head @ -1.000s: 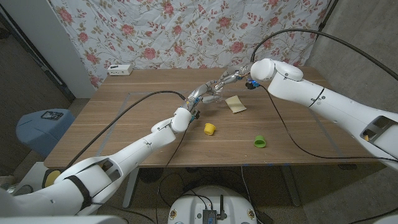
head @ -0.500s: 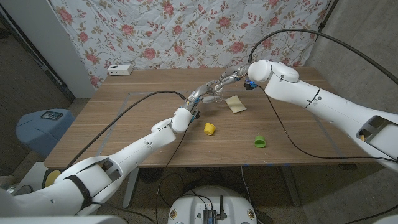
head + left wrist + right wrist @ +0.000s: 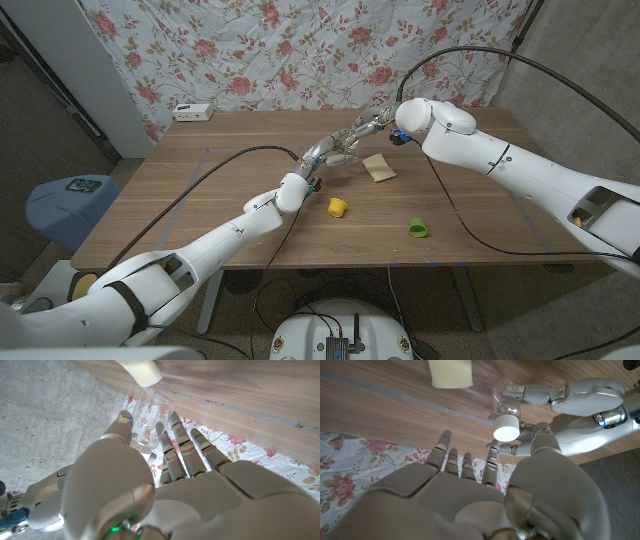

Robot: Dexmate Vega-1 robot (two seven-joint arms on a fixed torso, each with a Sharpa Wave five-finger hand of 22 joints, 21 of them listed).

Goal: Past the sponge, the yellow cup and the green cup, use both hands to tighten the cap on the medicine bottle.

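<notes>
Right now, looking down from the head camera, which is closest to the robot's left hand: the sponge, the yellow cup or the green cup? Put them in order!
From the left hand:
1. Sponge, just to its right.
2. Yellow cup, nearer the table's front edge.
3. Green cup, farthest, front right.

sponge [image 3: 379, 167] just beside bottle [image 3: 506, 406]

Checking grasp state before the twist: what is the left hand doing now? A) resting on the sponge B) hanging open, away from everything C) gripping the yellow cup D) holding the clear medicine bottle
D: in the right wrist view the left hand has its fingers wrapped around the clear medicine bottle, white cap facing the right hand, whose fingers are spread short of it.
</notes>
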